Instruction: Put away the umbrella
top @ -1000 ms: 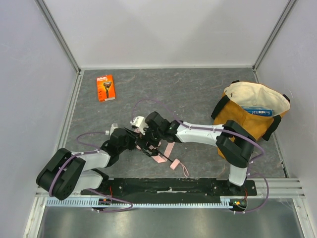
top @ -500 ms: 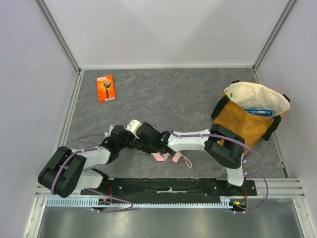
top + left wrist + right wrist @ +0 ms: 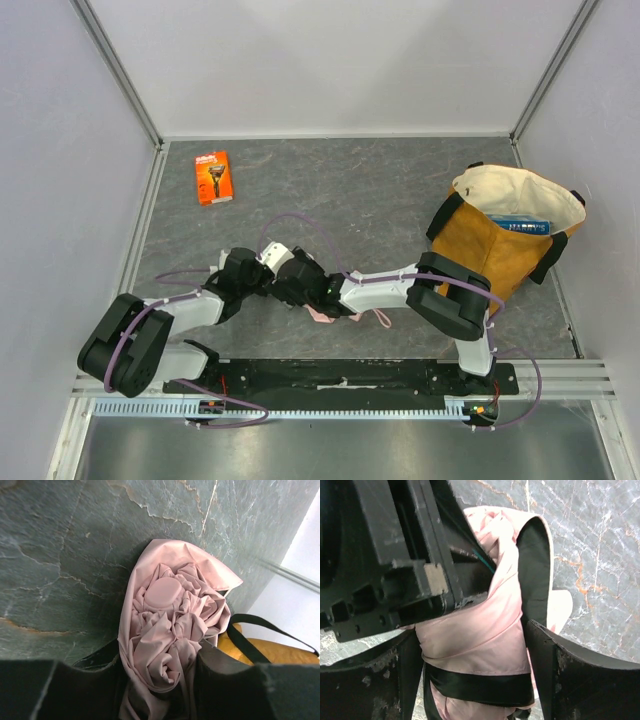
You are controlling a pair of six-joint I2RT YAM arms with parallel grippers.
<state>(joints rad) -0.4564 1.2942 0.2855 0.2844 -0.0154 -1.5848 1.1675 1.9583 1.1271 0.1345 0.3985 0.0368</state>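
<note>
Two grippers meet on the umbrella [image 3: 320, 314], low over the grey table [image 3: 400, 190]. The left gripper [image 3: 160, 680] pinches the bunched pink canopy, fabric pressed against both of its fingers and the round pink cap just ahead of the fingertips. The right gripper [image 3: 475, 675] is starting to close around the wrapped bundle at its black closure band, and the left gripper's black body crowds in just ahead of it on its left. A pink wrist loop [image 3: 380, 318] trails beneath the right forearm. Well off to the right gripper's right stands a mustard tote bag [image 3: 500, 245]; far ahead of the left gripper lies an orange razor pack [image 3: 213, 177].
</note>
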